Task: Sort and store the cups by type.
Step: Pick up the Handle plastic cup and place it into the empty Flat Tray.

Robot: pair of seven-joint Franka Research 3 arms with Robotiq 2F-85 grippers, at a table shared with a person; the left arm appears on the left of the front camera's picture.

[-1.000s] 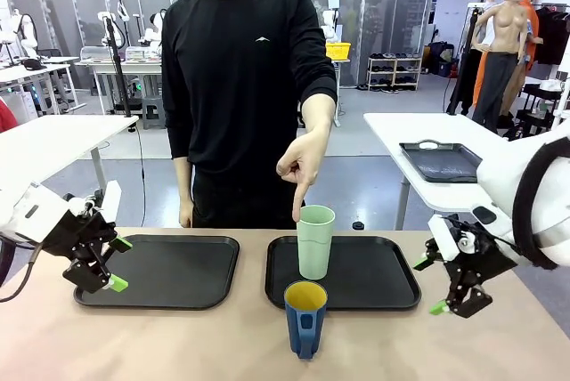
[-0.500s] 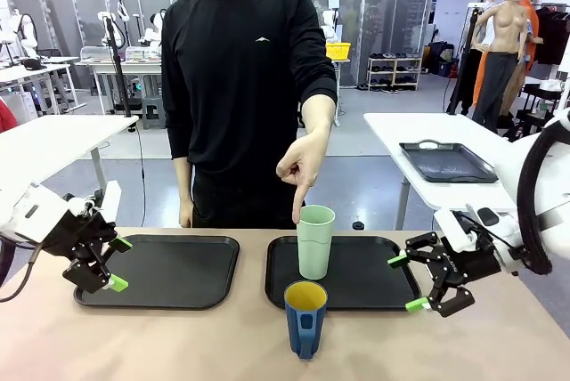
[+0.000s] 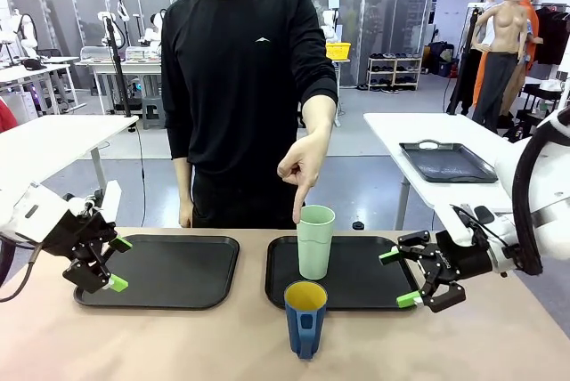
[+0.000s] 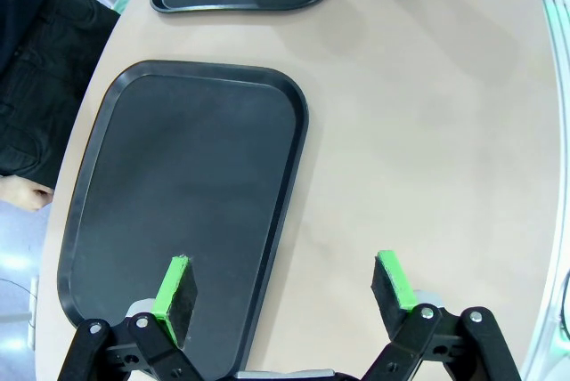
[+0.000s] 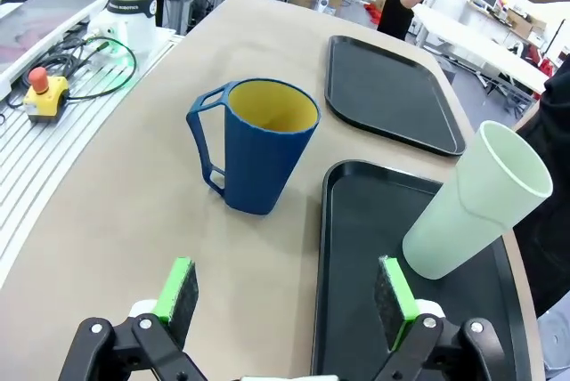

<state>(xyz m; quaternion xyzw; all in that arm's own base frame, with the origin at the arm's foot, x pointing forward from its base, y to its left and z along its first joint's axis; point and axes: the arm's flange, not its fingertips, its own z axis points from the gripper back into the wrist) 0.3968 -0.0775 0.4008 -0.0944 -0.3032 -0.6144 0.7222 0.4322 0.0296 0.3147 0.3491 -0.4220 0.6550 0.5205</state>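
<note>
I see counter (image 3: pixel 178 345) carrying two black trays. Mint tumbler (image 3: pixel 315 241) upright on right tray (image 3: pixel 374 279), person's hand (image 3: pixel 301 167) pointing at it. Blue mug (image 3: pixel 305 319) on counter before that tray. Left tray (image 3: pixel 169 270) bare. Left gripper (image 3: pixel 118 263) fingers apart; right gripper (image 3: pixel 398 278) fingers apart over right tray edge.

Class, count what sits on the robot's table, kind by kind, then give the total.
Trays: 2, left tray and right tray
Tumblers: 1, mint tumbler
Mugs: 1, blue mug
Total: 4
</note>
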